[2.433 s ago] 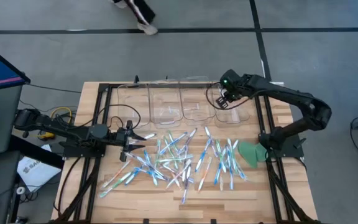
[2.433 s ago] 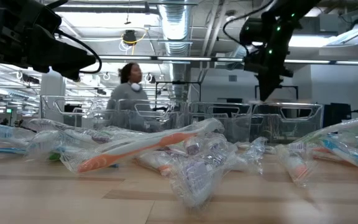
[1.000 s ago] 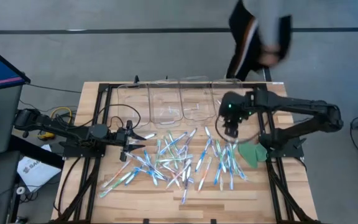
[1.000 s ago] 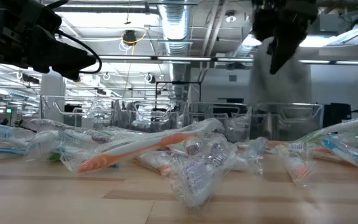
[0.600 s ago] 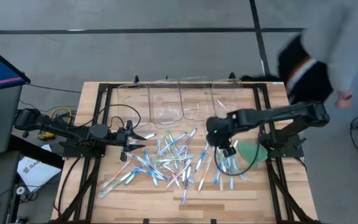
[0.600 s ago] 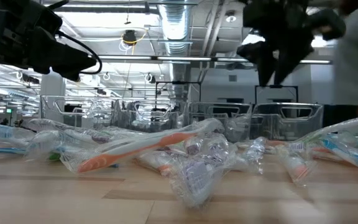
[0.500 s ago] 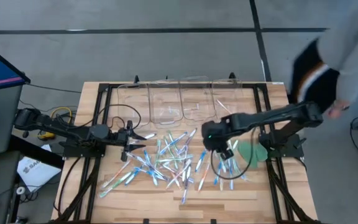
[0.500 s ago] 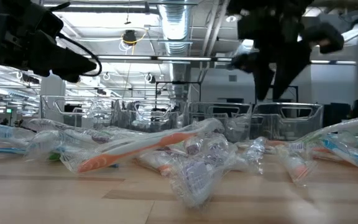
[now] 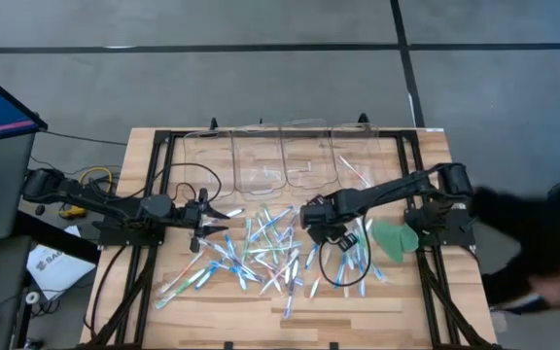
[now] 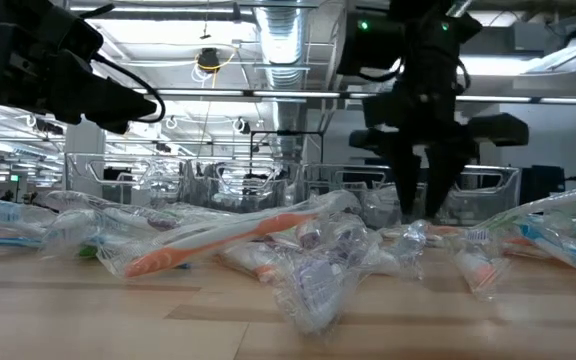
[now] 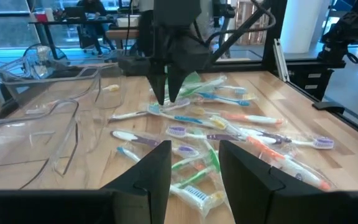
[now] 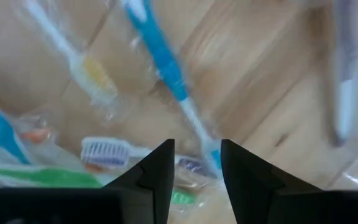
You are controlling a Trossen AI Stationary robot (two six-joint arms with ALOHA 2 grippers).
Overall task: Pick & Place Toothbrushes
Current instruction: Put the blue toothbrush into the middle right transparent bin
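Note:
Many wrapped toothbrushes (image 9: 290, 248) lie in a loose pile on the wooden table; they also show in the low view (image 10: 268, 240) and the left wrist view (image 11: 216, 130). My right gripper (image 9: 316, 222) is open and points down, low over the pile's far middle (image 10: 423, 205). In its wrist view its fingers stand on either side of a blue-handled toothbrush (image 12: 169, 74). My left gripper (image 9: 224, 220) is open and empty, level, at the pile's left side (image 11: 194, 165).
Several clear plastic bins (image 9: 285, 156) stand in a row along the table's far edge. A flat green disc (image 9: 393, 239) lies right of the pile. A person (image 9: 538, 248) moves past the table's right side. Bare wood lies along the near edge (image 9: 261, 321).
My right gripper has gone from near the bins toward the table's near edge and left, and down, until it stands low over the pile. The person has walked from behind the table round to its right side.

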